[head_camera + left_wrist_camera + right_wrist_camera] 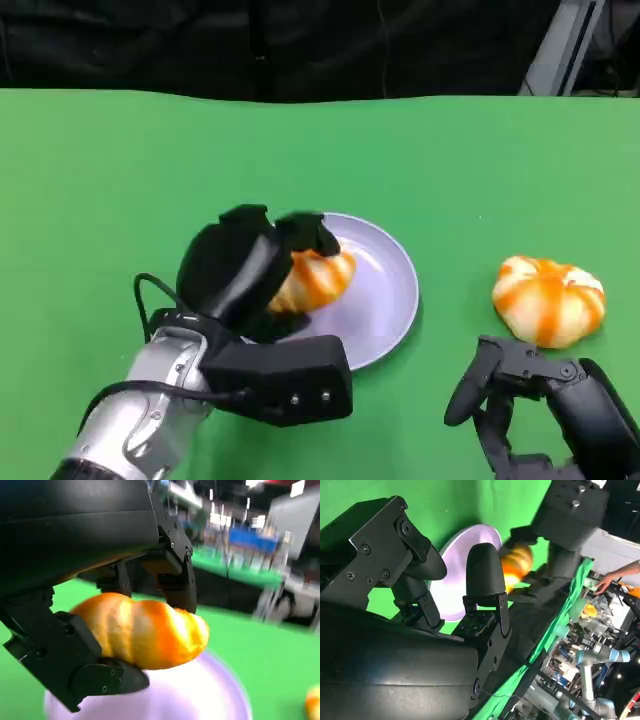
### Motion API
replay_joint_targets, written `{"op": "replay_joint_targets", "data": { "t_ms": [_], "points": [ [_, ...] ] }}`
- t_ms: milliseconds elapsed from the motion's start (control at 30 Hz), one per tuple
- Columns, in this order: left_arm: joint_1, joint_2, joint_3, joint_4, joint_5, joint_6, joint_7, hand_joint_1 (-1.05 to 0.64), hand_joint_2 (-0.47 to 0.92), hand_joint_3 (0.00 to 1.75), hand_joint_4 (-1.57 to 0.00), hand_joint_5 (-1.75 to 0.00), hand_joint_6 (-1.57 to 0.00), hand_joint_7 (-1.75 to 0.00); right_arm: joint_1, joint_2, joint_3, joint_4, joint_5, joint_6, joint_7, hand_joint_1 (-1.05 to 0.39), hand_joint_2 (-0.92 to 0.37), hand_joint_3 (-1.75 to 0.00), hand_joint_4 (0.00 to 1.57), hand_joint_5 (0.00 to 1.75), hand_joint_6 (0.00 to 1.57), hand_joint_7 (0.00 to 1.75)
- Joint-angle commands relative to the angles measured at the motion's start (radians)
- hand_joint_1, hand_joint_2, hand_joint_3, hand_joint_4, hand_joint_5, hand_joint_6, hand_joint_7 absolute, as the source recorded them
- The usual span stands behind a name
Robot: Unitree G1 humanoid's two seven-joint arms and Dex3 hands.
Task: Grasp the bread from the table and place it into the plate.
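Holding the bread (312, 280) between its black fingers (177, 587), the left robot hand (262, 268) hangs over the left part of the lilac plate (385, 300), which lies on the green tabletop (110, 190). In the left wrist view the bread is an oblong orange and pale roll, pressed from one side by the upper fingers and carried from the other side by the lower finger, and the plate surface shows just under it; whether the bread already touches the plate cannot be told. The head view shows the bread sticking out from the robot hand toward the middle of the plate, with the black shell of the hand covering its left end. A second bread, a round bun (549, 298) with orange and white stripes, lies on the tabletop to the right of the plate, apart from it. The right robot hand (520, 400) is just near this bun, on the side closer to the robot, and it holds nothing; its fingers are apart and do not touch the bun. In the right wrist view the fingers of this hand are spread, and beyond them the plate, the held bread and the left robot hand are visible. At the far edge of that view a person's hand (612, 580) shows beside the tabletop.
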Motion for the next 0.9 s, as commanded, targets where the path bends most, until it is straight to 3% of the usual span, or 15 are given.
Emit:
{"op": "replay_joint_targets", "data": {
  "t_ms": [33,133,267,367,667,900],
  "points": [
    [0.007,0.053,-0.023,-0.060,0.002,0.059,-0.150,-0.69,0.92,0.26,-0.03,-0.34,-0.22,-0.01,0.007,-0.007,0.000,-0.025,0.007,0.025,0.005,0.09,-0.34,-1.40,0.80,1.72,0.78,1.36],
    [0.006,0.071,-0.036,-0.093,-0.002,0.096,-0.246,-0.83,0.92,0.36,0.00,-0.13,-0.10,-0.01,0.003,-0.009,0.000,-0.019,0.015,0.018,0.008,0.10,-0.34,-1.41,0.80,1.73,0.78,1.36],
    [0.017,0.087,-0.037,-0.124,-0.006,0.099,-0.276,-0.90,0.92,0.41,0.00,-0.05,-0.07,0.00,0.003,-0.010,0.000,-0.023,0.008,0.022,0.007,0.10,-0.33,-1.42,0.80,1.72,0.79,1.37],
    [0.035,0.100,-0.022,-0.151,-0.017,0.080,-0.256,-0.90,0.92,0.43,-0.01,-0.05,-0.07,0.00,0.005,-0.008,0.001,-0.025,0.007,0.025,0.006,0.10,-0.33,-1.42,0.80,1.73,0.79,1.37],
    [0.184,0.188,0.116,-0.302,-0.098,-0.040,-0.166,-0.58,0.92,0.20,-0.31,-0.27,-0.33,-0.09,0.017,-0.010,0.001,-0.036,0.003,0.026,0.005,0.09,-0.34,-1.41,0.80,1.74,0.78,1.37],
    [0.202,0.194,0.134,-0.316,-0.105,-0.056,-0.168,-0.54,0.92,0.18,-0.33,-0.30,-0.36,-0.09,0.020,-0.010,0.001,-0.044,0.002,0.037,0.006,0.08,-0.34,-1.40,0.80,1.74,0.78,1.36]
  ]
}}
